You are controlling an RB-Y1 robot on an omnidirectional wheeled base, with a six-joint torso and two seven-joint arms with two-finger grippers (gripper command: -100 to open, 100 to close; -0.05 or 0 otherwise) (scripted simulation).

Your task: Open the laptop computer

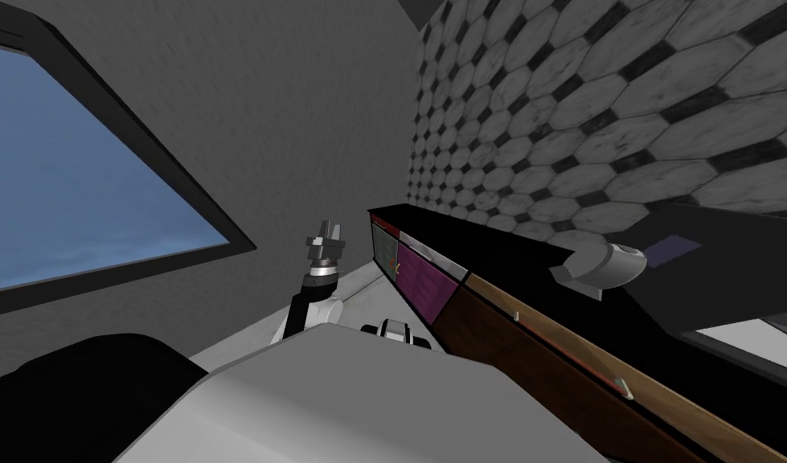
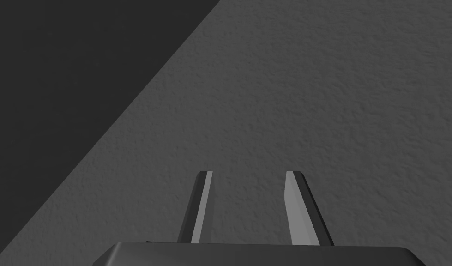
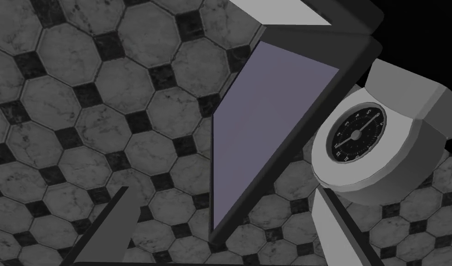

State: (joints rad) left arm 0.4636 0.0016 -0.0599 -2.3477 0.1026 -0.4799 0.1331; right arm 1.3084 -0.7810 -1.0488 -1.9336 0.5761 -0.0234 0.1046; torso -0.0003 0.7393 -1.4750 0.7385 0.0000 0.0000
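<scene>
**Position.** The laptop stood at the right-hand end of a long dark-topped unit, on the robot's right, with a white clock just beside it. In the right wrist view its lilac screen showed within a dark frame, so the lid was judged already raised some way. How far could not be told.

**Grippers.** The right gripper was spread wide and gripped nothing. The lid's near corner lay between its blades, and one finger sat close under the clock (contact could not be confirmed). The left gripper was held up near the wall, likewise spread and empty.

**Hazards noted.**
1. Any sideways swing of the right hand toward the clock would likely strike it. Its rounded body looked apt to roll or drop off the unit.
2. A push at the lid's corner rather than mid-edge would probably twist or slide the whole laptop instead of turning the hinge, since nothing held the base down.
3. The thin blades offered little bearing on a smooth frame, so a slip onto the screen face was judged possible.
4. Over-travel could tip the machine backward.
</scene>
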